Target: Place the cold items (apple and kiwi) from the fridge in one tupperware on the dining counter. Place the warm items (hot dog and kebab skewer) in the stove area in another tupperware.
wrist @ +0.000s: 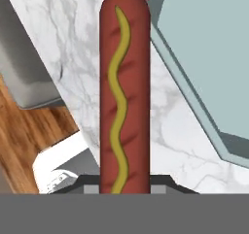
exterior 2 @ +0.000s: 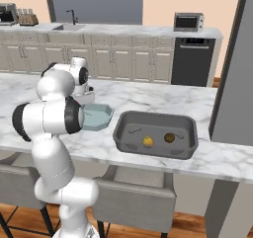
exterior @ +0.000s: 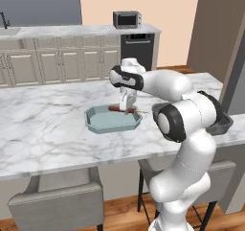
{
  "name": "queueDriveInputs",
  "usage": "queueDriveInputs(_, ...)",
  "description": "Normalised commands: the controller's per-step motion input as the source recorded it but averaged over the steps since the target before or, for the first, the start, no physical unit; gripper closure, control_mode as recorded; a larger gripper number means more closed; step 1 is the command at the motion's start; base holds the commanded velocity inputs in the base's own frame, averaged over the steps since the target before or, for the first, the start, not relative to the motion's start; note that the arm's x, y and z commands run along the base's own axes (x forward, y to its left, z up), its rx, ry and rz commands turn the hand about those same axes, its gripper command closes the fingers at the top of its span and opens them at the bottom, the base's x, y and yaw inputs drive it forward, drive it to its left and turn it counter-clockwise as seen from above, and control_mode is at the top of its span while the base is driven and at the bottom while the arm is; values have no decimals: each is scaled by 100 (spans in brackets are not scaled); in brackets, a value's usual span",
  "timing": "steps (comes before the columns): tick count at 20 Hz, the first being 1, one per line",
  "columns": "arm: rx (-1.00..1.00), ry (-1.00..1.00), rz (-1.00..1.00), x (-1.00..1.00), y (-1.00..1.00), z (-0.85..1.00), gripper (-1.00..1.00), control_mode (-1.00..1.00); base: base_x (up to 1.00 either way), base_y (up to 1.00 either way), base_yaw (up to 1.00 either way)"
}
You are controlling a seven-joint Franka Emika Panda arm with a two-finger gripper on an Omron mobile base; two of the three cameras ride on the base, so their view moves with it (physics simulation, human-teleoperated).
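My gripper (exterior: 127, 107) is shut on a red hot dog (exterior: 119, 109) with a yellow mustard line, holding it level high up beside the near rim of a light blue tupperware (exterior: 103, 124) on the marble dining counter. In the hand view the hot dog (wrist: 124, 92) reaches away from my gripper (wrist: 124, 182), over bare marble beside the blue tupperware's rim (wrist: 194, 107). The part of that tupperware I see is empty. To its right, a dark grey tupperware (exterior 2: 123, 128) holds a yellow apple (exterior 2: 147, 141) and a brown kiwi (exterior 2: 169, 138). The kebab skewer is out of view.
Grey stools (exterior: 57, 201) stand along the counter's near edge. A back counter carries a microwave (exterior: 127, 19) above a dark dishwasher (exterior: 137, 50), with a sink (exterior 2: 69, 26) further along. A tall dark panel (exterior 2: 232, 59) rises at the right.
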Motion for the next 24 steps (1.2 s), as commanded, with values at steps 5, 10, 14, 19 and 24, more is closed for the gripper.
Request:
queueDriveInputs(5, -1, -4, 5, 79, 14, -33, 100, -100, 0, 0, 0)
queueDriveInputs(10, 0, 0, 2, 69, 2, -42, 100, -100, 0, 0, 0)
queueDriveInputs(14, 0, 0, 0, 54, 1, -41, 100, -100, 0, 0, 0)
queueDriveInputs(19, 0, 0, 0, 38, 2, -42, 100, -100, 0, 0, 0)
queueDriveInputs(24, -3, -6, 0, 2, 16, -38, 100, -100, 0, 0, 0)
